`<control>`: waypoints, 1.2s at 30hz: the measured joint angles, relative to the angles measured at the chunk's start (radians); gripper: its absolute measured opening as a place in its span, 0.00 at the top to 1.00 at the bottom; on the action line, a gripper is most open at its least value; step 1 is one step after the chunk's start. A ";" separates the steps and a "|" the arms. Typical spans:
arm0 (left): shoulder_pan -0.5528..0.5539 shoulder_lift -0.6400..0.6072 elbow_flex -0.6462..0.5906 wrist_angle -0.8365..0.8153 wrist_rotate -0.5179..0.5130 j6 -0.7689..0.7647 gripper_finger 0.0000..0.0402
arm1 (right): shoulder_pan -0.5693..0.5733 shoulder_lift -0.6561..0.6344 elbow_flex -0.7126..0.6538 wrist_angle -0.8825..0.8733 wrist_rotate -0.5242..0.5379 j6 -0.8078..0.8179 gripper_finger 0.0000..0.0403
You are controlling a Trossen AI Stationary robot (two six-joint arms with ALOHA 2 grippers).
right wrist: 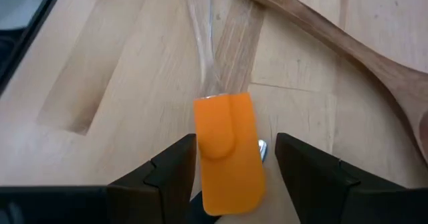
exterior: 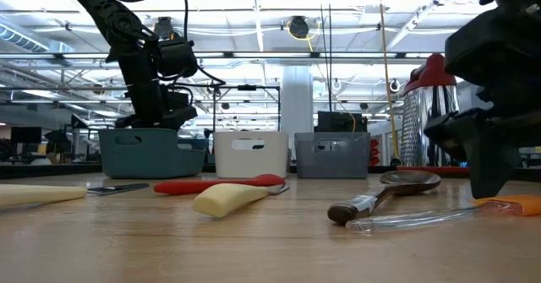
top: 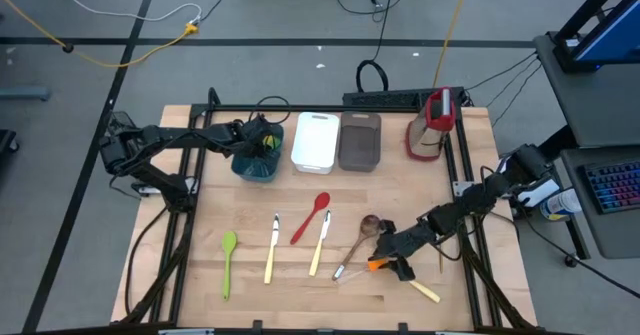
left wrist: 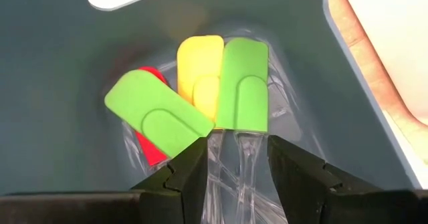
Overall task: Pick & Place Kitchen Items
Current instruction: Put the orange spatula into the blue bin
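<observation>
Orange spatula (right wrist: 226, 150) lies flat on the desk (top: 300, 290) near the right front, its clear handle running toward the wooden spoon (right wrist: 334, 40); right hand (right wrist: 235, 160) sits low over it, fingers spread w/ one each side of the blade, nothing pinched yet. To do this step well, I'd judge: keep the hand centred on the blade, go down till the tips just meet the wood, close slow so the thin silicone doesn't squirt out sideways, then lift straight up; a small metal bit just beside the blade could get caught, so watch it. Left hand (left wrist: 234, 164) hangs inside the teal tray (top: 257, 165) at the desk's back left, fingers apart, not holding anything. That tray has two green spatulas (left wrist: 242, 83), a yellow spatula (left wrist: 199, 67) and a red spatula (left wrist: 150, 144), clear handles crossing. White tray (top: 315, 140) and grey-brown tray (top: 359, 142) next to it look empty from above. Still on the desk: green spoon (top: 228, 260), red spoon (top: 311, 217), three pale-handled utensils (top: 271, 247).
</observation>
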 joint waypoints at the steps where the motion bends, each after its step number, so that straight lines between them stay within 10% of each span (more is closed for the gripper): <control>1: 0.000 0.000 0.000 0.000 0.000 0.000 0.60 | 0.003 0.000 0.000 -0.001 0.009 -0.009 0.50; 14: 0.000 0.000 0.000 0.000 0.000 0.011 0.60 | 0.029 0.084 0.000 -0.019 0.056 -0.123 0.52; 36: -0.014 0.000 0.000 0.172 0.052 0.012 0.60 | -0.015 0.127 -0.002 0.074 0.055 -0.293 0.89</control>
